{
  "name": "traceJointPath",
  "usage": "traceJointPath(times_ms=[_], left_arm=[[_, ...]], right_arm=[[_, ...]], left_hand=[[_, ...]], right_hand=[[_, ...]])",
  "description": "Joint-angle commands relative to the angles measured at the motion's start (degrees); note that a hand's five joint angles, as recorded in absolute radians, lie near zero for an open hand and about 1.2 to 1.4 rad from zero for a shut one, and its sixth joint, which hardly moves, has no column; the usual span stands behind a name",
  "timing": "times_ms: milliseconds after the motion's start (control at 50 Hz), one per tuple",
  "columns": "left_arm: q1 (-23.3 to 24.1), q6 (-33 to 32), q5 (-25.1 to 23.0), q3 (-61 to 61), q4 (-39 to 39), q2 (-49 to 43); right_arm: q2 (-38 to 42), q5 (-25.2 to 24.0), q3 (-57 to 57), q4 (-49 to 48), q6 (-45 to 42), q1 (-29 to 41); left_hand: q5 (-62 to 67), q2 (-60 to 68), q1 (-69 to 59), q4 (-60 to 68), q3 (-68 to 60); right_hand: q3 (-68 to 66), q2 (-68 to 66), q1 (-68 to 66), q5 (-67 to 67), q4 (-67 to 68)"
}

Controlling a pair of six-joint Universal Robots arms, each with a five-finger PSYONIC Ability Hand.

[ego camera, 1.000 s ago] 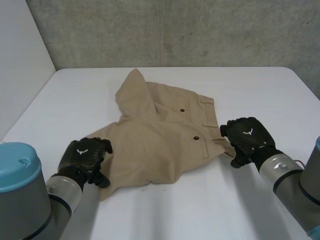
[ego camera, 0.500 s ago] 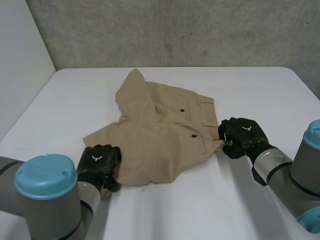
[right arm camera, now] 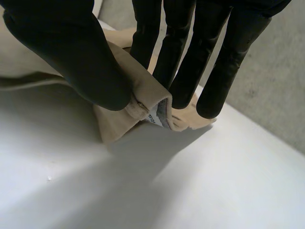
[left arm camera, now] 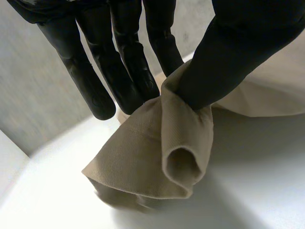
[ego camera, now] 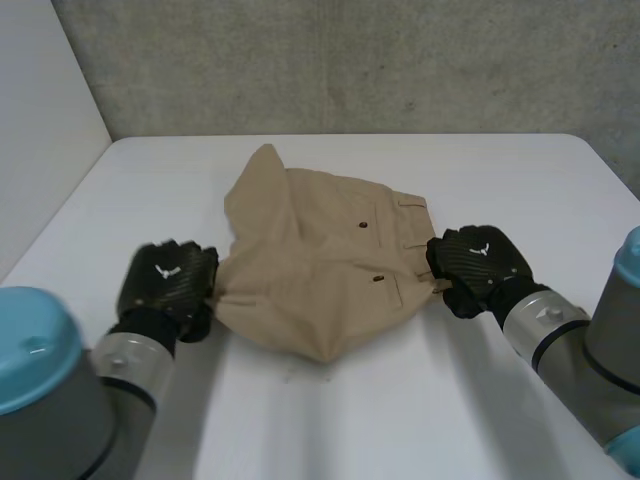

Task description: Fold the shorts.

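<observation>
Tan cotton shorts (ego camera: 320, 250) lie crumpled near the middle of the white table (ego camera: 400, 400). The waistband is toward the robot's right, and one leg is bunched up toward the far side, where a grey concrete wall (ego camera: 350, 60) stands behind the table. Two small dark buttons (ego camera: 365, 224) show on the upper face of the cloth near the waistband.

The left hand (ego camera: 168, 280) is at the left end of the shorts, at the corner of a leg. In the left wrist view its thumb presses a rolled fold of the tan fabric against the fingers (left arm camera: 121, 67), so the hand is pinching the cloth. The pinched part looks slightly raised off the table.

The right hand (ego camera: 472, 265) is at the opposite end, on the waistband edge. In the right wrist view its thumb (right arm camera: 71, 52) clamps the thick band of cloth against the straight fingers, and a small white label (right arm camera: 155, 117) peeks out at the seam just beside the grip.

Between the two hands the cloth sags onto the table in soft folds, and its near edge forms a rounded point toward the robot. The left arm (ego camera: 60, 400) and right arm (ego camera: 570, 340), grey with light-blue caps, reach in from the near corners of the head view.
</observation>
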State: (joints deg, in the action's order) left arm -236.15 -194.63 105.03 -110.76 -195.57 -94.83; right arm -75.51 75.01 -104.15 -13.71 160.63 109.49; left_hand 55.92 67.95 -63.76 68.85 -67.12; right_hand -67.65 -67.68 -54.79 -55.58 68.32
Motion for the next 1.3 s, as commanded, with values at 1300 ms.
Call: traceJointPath(times_ms=[1300], left_arm=[[-4.8,-11.5,-7.4,24.0,16.8,-20.3]], right_arm=[[-3.5,3.5,17.2,44.6,3.9,3.9]], left_hand=[[14.1,12.1,-16.2,11.2,-12.9]], right_hand=[[57.4,57.4,44.5,55.3,-58.1]])
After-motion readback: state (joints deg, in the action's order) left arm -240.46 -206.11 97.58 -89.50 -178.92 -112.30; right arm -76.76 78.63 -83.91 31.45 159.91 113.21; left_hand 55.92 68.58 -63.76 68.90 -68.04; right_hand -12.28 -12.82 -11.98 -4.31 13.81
